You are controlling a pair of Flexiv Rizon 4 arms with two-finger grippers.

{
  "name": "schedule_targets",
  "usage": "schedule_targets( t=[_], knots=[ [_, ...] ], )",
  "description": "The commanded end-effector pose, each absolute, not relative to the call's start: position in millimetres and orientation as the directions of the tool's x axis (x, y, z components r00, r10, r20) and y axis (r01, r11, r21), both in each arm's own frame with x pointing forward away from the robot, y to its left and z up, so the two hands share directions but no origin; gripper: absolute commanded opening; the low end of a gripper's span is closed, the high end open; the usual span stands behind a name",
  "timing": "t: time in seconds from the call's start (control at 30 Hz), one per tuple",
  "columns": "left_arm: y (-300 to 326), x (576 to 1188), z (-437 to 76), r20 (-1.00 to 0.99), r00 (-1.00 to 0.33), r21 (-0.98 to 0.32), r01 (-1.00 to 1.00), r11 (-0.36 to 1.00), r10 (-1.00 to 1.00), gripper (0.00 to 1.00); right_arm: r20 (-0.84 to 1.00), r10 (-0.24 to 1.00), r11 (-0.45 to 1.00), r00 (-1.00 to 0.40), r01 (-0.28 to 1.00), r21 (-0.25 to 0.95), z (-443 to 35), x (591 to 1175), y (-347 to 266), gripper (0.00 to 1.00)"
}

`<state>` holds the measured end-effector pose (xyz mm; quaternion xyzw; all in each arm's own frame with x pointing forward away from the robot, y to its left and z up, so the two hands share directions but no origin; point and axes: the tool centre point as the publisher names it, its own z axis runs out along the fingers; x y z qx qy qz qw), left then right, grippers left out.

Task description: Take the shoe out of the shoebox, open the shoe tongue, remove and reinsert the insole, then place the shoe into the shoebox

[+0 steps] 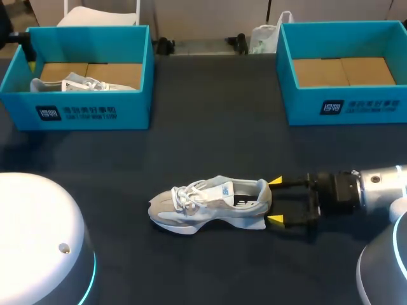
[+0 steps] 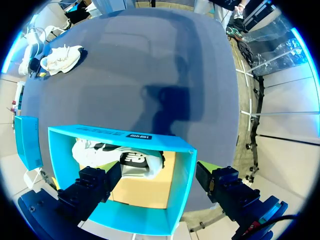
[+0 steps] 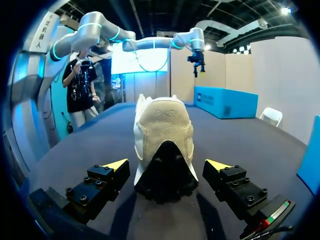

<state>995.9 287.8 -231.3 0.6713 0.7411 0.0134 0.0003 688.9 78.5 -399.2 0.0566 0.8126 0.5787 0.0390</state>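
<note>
Nearest you, your right gripper [image 1: 275,201] is sitting low over the table [image 1: 210,133] with its jaws spread, one yellow tip on each side of the shoe's heel [image 1: 262,198]. Neither tip is pressing in, so it is gripping nothing. The shoe [image 1: 210,203] is standing on its sole mid-table, well out of either box, toe pointing away from that gripper.

You are probably lining up to pinch the heel so the shoe stays steady for the tongue work. In the right wrist view the heel is sitting between the fingers and about centred, so you are closing from a good spot. Ease in evenly so both tips are meeting the heel counter together. If one lands first, it is likely going to twist the shoe. Keep low enough to be catching the firm heel, not the soft collar.

Farther off, the left box [image 1: 95,111] is holding a second shoe [image 1: 76,84], and the right box [image 1: 356,105] is showing only its cardboard floor. Your left gripper [image 2: 156,167] is hanging over the left box with its fingers wide apart and is holding nothing. You are going to need it over at the laces.
</note>
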Motion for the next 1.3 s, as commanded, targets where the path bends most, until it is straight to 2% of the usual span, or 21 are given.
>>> schedule_targets(
  t=[0.03,1.3],
  knots=[
    [288,994,-231,0.020,-0.099,0.024,0.995,0.098,0.995,1.00,0.005,0.131,0.319,-0.991,0.047,0.947,-404,691,86,1.00],
    [288,994,-231,0.020,-0.099,0.024,0.995,0.098,0.995,1.00,0.029,0.082,0.324,-0.996,0.054,0.944,-420,694,125,1.00]
  ],
)
